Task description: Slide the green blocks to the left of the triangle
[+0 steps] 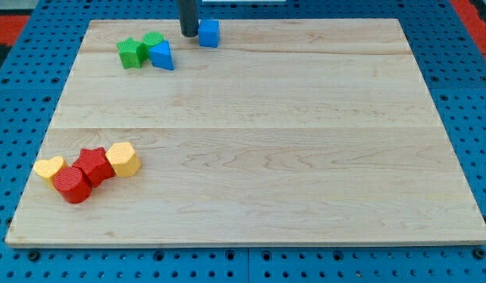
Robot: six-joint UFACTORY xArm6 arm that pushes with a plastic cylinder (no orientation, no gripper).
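Just left of cube (blue), my tip (188, 34) hovers.

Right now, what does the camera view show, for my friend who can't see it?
My tip rests at the wooden board's top edge, just left of a blue cube. Two green blocks touch a blue triangle at upper left. Two red and two yellow blocks cluster at lower left.

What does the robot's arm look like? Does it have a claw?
No claw shows. All that is in view is a straight, dark grey rod, round and plain, with no cables or markings visible. Its lower end, my tip, is blunt. The rest of the arm is out of view.
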